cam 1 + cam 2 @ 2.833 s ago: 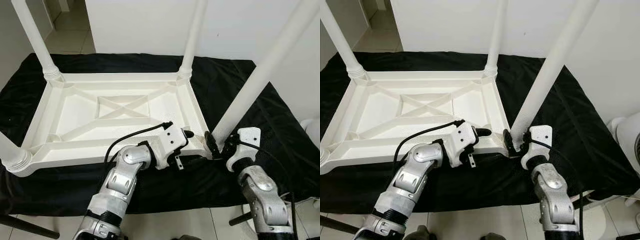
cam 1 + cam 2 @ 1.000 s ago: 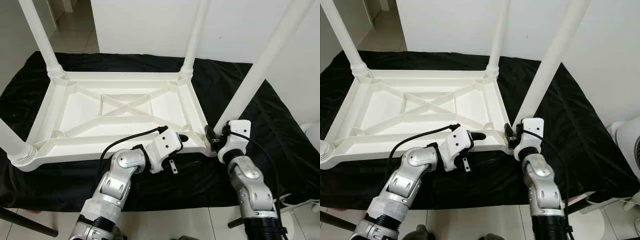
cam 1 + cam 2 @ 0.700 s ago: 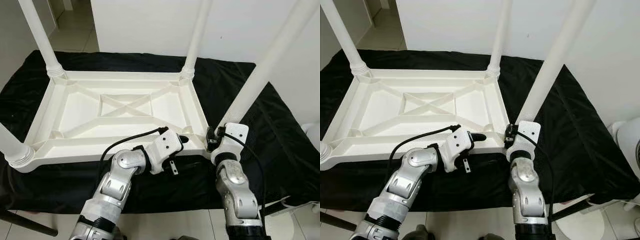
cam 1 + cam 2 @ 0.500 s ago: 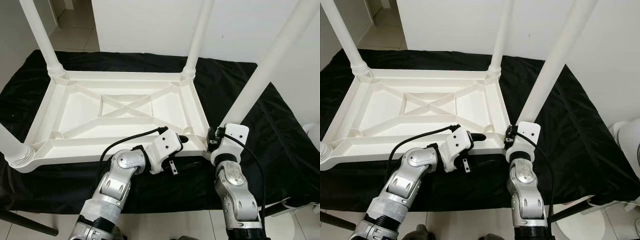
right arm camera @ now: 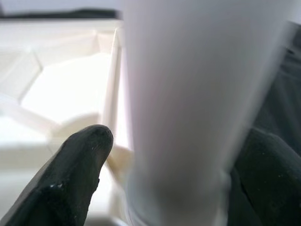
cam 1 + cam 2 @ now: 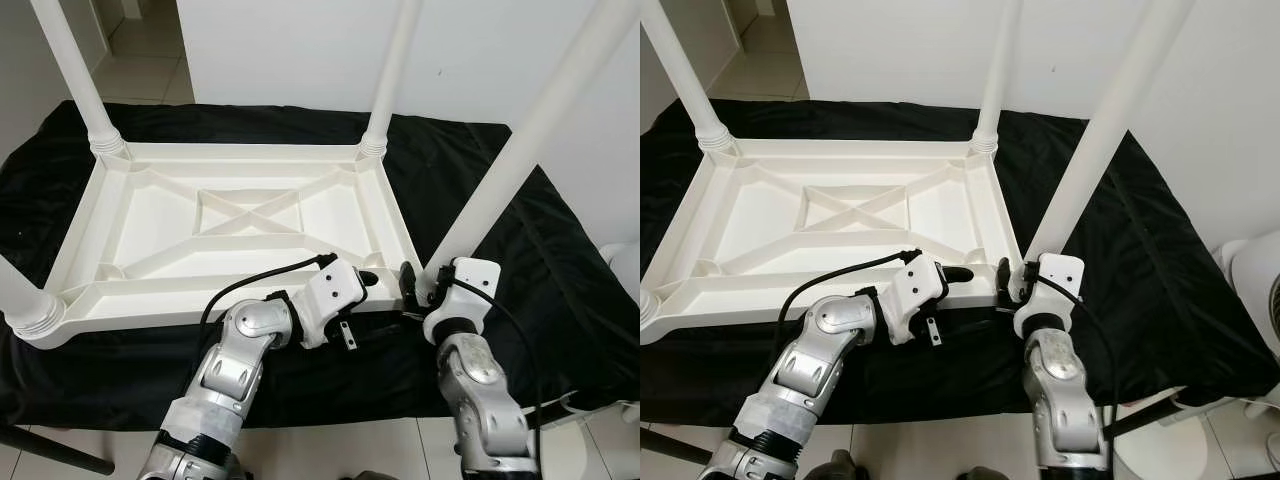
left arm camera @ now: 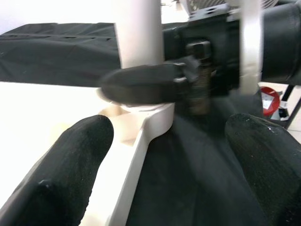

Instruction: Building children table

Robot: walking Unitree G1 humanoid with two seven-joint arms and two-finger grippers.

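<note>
A white plastic children's table (image 6: 200,300) lies upside down on a black cloth, its legs pointing up. My right gripper (image 6: 425,285) is at the foot of the near right leg (image 6: 510,160), where the leg meets the corner socket. In the right wrist view the leg (image 5: 197,94) stands between the two black fingers (image 5: 80,174), which lie close against it. My left gripper (image 6: 362,285) is open just left of that corner. Its fingers (image 7: 61,174) straddle the table's near rim, holding nothing. The right gripper's finger (image 7: 141,84) crosses in front of the leg's foot, blurred.
Two far legs (image 6: 395,70) (image 6: 70,80) and the near left leg (image 6: 25,300) stand upright in their sockets. The black cloth (image 6: 500,200) reaches a white wall behind. A white rounded object (image 6: 1250,280) stands at the right. A dark rod (image 6: 50,455) lies on the tiled floor.
My right wrist has swung around the foot of the near right leg, from its right side towards the front. The left arm has stayed by the rim. The view shifted slightly.
</note>
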